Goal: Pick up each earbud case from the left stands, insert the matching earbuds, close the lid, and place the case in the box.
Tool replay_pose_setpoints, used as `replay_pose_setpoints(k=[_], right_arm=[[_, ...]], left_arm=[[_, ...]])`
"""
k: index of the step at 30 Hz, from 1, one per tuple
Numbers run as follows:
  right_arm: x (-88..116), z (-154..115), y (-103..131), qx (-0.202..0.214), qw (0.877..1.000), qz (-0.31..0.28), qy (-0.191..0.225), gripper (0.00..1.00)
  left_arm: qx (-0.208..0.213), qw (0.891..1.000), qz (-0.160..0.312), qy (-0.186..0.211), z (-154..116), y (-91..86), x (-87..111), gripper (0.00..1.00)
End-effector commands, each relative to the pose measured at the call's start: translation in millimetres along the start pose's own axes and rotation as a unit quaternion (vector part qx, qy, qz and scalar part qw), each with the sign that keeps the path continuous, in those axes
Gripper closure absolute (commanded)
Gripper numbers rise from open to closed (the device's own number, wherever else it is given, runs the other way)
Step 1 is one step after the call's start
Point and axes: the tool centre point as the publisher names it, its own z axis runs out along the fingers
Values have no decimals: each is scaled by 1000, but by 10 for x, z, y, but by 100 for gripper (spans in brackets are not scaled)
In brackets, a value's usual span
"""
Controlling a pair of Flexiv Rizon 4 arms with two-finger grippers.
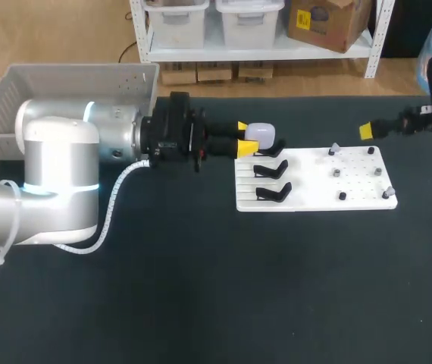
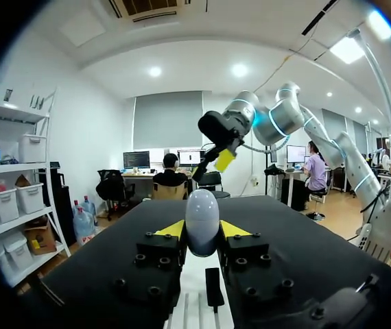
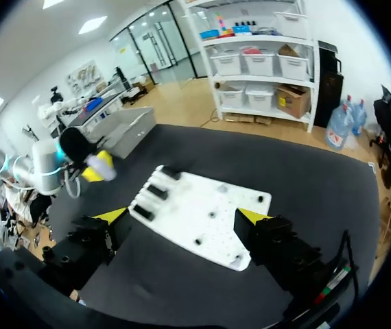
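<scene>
The left arm (image 1: 110, 136) is reaching in at the stand end of the board (image 1: 314, 182), and its jaws are clamping the white case (image 1: 260, 134) from two sides, just above the far stand (image 1: 267, 151) of the row of three. The case is hanging clear of that stand. The other two stands are showing bare. The right arm (image 1: 421, 117) is hovering off the board's peg end, its jaws standing wide apart and gripping nothing. Small grey pieces (image 1: 337, 173) are sitting on the pegs, too small to call. The grey box (image 1: 64, 83) is lying beyond the board's stand end, behind the left arm. I'd say the pick-up step is done. The lid is looking shut, so the next move is calling for keeping the case steady for the right jaws to open it and bring an earbud over.
</scene>
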Motion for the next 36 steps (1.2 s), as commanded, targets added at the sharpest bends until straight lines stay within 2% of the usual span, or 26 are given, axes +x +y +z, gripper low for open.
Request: replay_pose_setpoints(k=[1,7,13,24,36], right_arm=[[135,-257,393,5,1000,-12,4,0],[148,-194,806,-17,1000,-22,11,0],[52,13,1127,-16,999,-39,23,0],[-39,433,1326,4,999,-21,39,0],[-114,749,1379,3,998,-5,56,0]], left_arm=[[-2,1000,1,-1,-2,-13,5,100],[-2,1000,1,-1,-2,-13,5,100],[-2,1000,1,-1,-2,-13,5,100],[-2,1000,1,-1,-2,-13,5,100],[-2,1000,1,-1,-2,-13,5,100]])
